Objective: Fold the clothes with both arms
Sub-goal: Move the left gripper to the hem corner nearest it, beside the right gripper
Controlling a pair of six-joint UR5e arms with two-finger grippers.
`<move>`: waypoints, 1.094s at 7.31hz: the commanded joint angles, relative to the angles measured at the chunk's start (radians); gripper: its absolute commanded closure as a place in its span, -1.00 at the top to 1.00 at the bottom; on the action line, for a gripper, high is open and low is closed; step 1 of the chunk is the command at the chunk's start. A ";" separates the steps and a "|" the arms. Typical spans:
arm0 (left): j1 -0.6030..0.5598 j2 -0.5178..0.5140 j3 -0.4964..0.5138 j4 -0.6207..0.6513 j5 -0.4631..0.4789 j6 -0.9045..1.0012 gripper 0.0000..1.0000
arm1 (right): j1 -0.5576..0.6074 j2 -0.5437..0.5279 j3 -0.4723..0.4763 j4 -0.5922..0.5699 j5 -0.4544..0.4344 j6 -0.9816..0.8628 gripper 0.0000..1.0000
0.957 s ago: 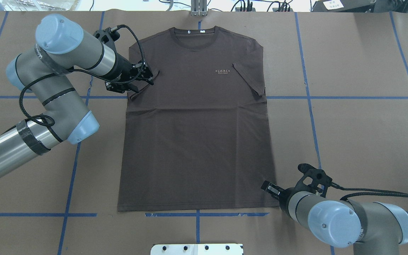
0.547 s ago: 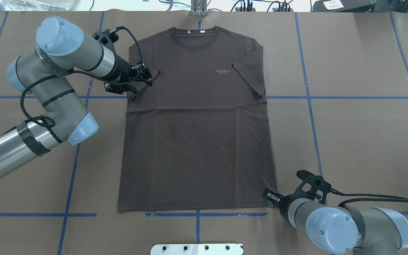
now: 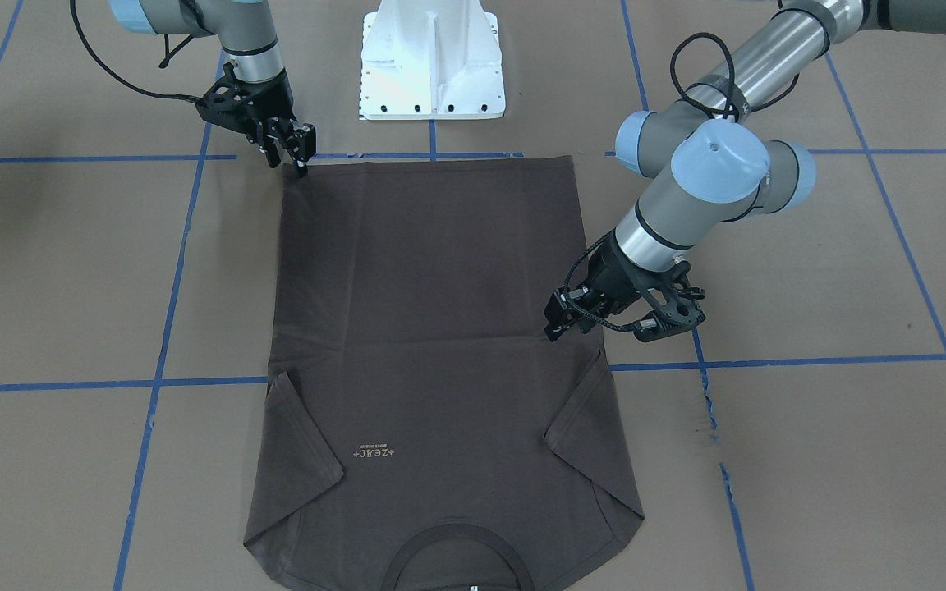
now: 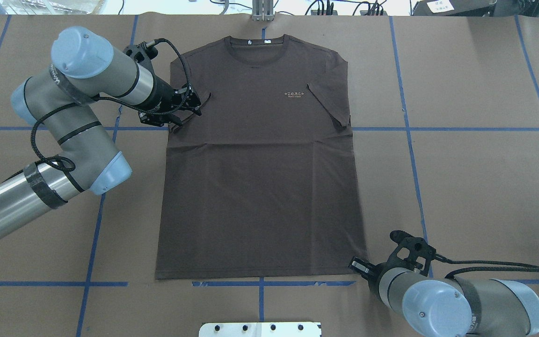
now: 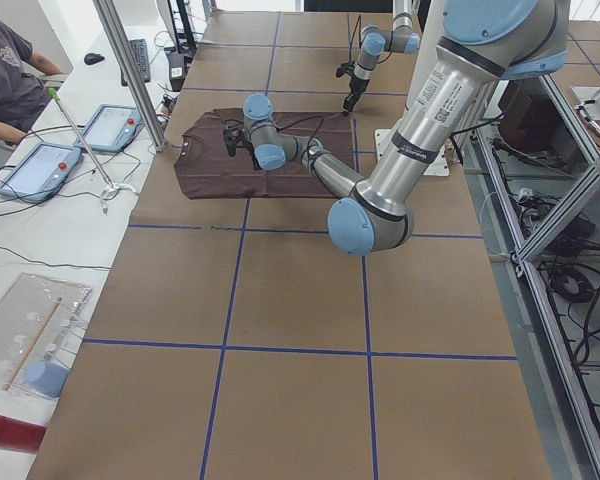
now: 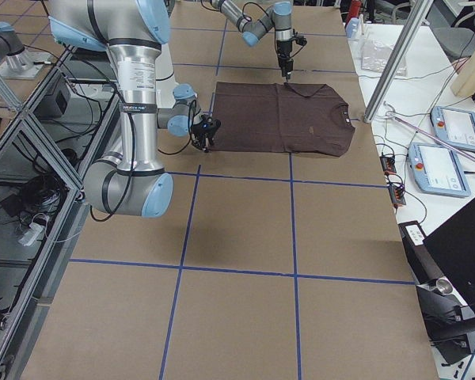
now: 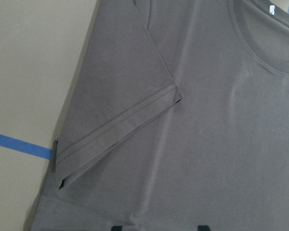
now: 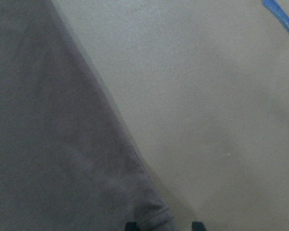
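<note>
Our left gripper hangs over the T-shirt's folded-in sleeve, fingers spread, gripping nothing. The T-shirt lies flat in the middle of the table, with wide bare surface on either side. Our right gripper sits at the near hem corner, fingers apart, holding nothing. The wrist views crop the fingertips, so we cannot tell whether they touch cloth.

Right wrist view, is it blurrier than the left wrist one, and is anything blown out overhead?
Right wrist view: soft throughout, the T-shirt edge smeared. Left wrist view: sharp, sleeve stitching crisp. Overhead view: bright washed-out strip beyond the table's far edge.
</note>
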 commanded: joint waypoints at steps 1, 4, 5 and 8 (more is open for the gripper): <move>0.000 0.000 -0.001 0.000 0.001 0.001 0.21 | -0.002 -0.001 0.001 0.000 0.000 0.000 -1.00; 0.005 0.012 -0.030 0.002 0.034 -0.005 0.33 | 0.002 -0.003 0.053 0.000 -0.002 -0.002 -1.00; 0.093 0.076 -0.123 0.009 0.173 -0.070 0.38 | 0.002 -0.003 0.070 0.000 -0.002 -0.002 -1.00; 0.323 0.398 -0.486 0.086 0.381 -0.231 0.37 | 0.004 -0.003 0.082 -0.002 0.000 -0.002 -1.00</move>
